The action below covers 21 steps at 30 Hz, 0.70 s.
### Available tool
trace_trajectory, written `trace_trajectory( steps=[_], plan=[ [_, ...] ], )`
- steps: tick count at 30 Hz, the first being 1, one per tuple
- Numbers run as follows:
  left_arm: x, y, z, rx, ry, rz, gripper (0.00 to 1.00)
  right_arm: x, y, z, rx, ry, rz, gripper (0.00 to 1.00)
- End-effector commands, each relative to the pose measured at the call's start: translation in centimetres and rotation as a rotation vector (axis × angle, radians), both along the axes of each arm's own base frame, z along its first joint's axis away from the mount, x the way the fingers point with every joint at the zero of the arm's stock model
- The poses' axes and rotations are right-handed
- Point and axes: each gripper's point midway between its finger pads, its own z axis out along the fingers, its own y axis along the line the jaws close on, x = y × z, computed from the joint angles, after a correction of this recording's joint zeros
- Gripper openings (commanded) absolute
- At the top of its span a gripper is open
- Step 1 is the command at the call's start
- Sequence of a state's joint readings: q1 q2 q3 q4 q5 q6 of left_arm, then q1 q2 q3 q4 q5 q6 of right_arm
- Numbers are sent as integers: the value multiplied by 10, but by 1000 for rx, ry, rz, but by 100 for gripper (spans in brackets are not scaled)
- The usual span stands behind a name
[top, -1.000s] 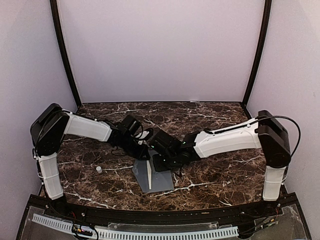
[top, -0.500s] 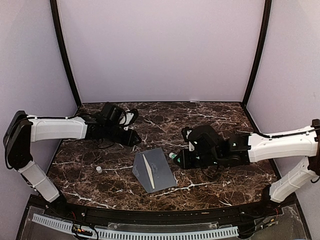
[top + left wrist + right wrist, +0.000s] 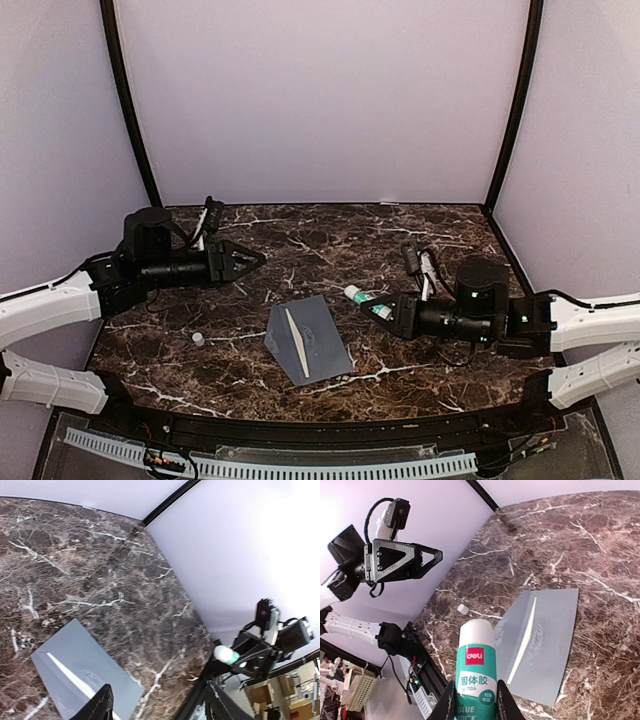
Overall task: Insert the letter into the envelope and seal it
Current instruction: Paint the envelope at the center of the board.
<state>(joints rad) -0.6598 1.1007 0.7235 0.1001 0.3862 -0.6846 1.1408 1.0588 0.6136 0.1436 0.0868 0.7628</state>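
My left tool hangs over the far left part of the counter, well apart from the envelope. In my left wrist view its two fingers stand spread wide at the bottom edge and nothing is between them. My right tool is on the right side of the counter and pinches a glue stick. In my right wrist view the stick stands up between the two fingers, with a white top and a teal label that reads "deli" and "GLUE STICK". From above, the stick lies nearly level and its white end points toward the far right corner of the envelope, near it but not touching. The envelope is grey-blue and lies flat on the dark marble counter in the near middle, between my two arms, turned a little so that one corner points toward me. Of the letter I see only what seems to be its edge, a thin cream strip running across the left half of the envelope; the view is too small for me to be sure. A small white round piece lies on the counter to the left of the envelope, apart from it.
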Motion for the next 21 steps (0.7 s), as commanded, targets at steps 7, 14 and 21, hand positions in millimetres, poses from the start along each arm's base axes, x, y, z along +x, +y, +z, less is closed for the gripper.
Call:
trace_trajectory(
  steps=[7, 14, 21],
  plan=[
    [-59, -21, 42, -135, 47, -69, 68, -22, 2, 50, 249, -130, 120, 0],
    [-63, 7, -38, -47, 226, 106, 68, -26, 2, 43, 255, -132, 120, 0],
    [-64, 28, -94, 20, 324, 213, 77, -22, -1, 30, 264, -122, 88, 0]
  ],
)
